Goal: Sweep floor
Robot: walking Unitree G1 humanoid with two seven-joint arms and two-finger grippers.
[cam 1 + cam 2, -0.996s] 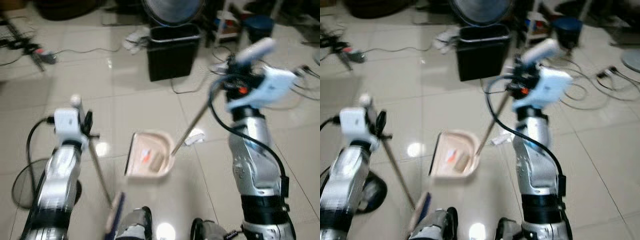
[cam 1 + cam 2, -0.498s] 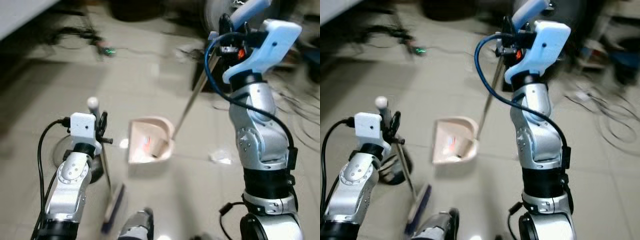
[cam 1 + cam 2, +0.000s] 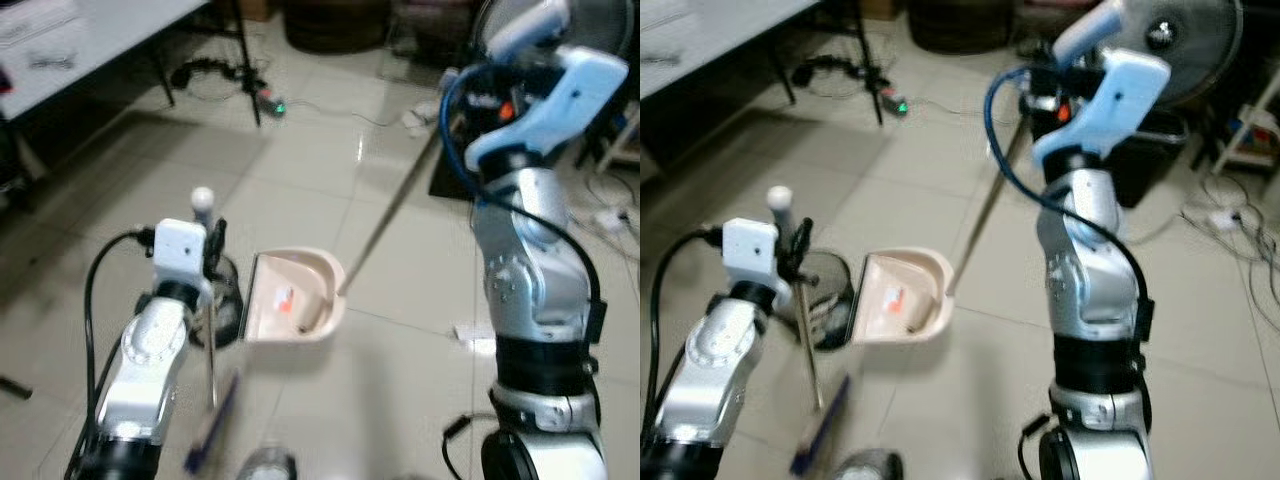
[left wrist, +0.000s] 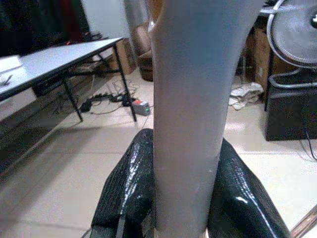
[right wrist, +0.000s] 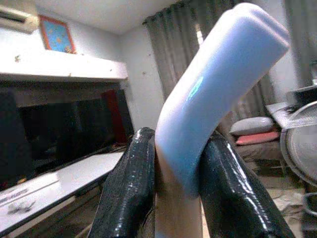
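I see a floor [image 3: 300,170] of pale glossy tiles, with glare spots on it. Above its middle hangs a beige dustpan [image 3: 292,300] holding a few scraps (one looks orange). Just beside it stands a round dark wire basket [image 3: 825,300], and nearer me the blue broom head [image 3: 820,425] hangs just above the tiles. At the far edge, a power strip [image 3: 270,102] with cables lies by a table leg [image 3: 248,65]. A white scrap [image 3: 470,333] lies toward the right.
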